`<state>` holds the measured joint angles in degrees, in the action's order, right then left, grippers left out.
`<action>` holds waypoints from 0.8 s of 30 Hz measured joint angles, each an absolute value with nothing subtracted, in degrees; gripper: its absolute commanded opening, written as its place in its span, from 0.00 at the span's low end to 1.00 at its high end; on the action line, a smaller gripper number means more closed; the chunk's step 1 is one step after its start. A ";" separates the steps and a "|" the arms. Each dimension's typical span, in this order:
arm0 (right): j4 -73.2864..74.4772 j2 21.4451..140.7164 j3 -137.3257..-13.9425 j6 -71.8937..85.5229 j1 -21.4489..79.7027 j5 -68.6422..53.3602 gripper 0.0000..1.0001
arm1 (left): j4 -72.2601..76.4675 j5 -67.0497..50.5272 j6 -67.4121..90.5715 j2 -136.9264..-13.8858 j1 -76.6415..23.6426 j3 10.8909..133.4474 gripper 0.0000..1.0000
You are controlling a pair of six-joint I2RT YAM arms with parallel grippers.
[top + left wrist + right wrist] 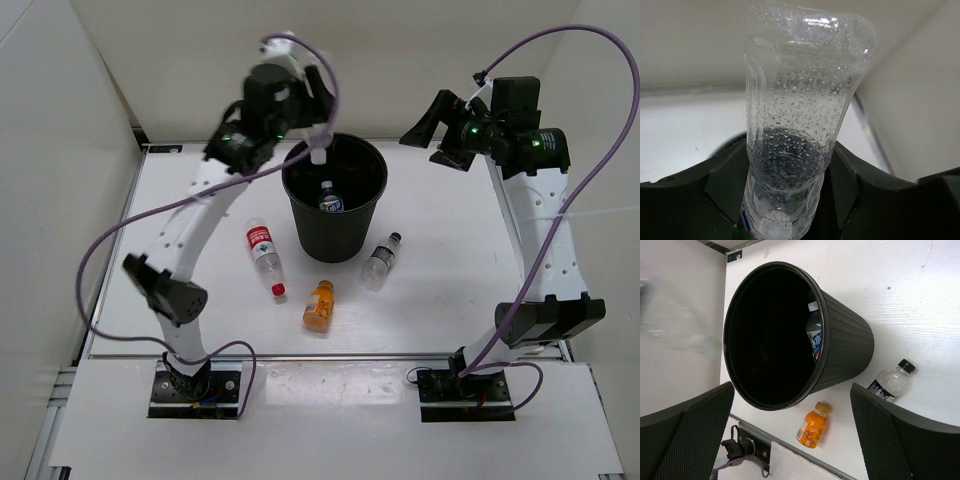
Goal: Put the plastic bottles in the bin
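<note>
Clear droplet-beaded bottle sits gripped between the jaws of the left pincer, held above the upper-left rim of the black bin at frame centre, seemingly so it can drop in. Another bottle lies inside. The red-labelled bottle, orange bottle and dark-capped bottle wait on the white worktop below. The right pincer hangs open and empty, upper right.

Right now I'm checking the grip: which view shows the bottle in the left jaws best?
Left wrist: the clear bottle fills the frame, gripped between the jaws. Top external shows only its pale end above the bin. Right wrist does not show it clearly.
</note>
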<state>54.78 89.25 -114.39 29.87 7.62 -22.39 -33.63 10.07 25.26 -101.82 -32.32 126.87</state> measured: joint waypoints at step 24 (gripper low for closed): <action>46.85 101.82 -74.87 41.17 6.22 -22.22 1.00 | -39.44 40.12 28.88 -70.81 -35.92 88.14 1.00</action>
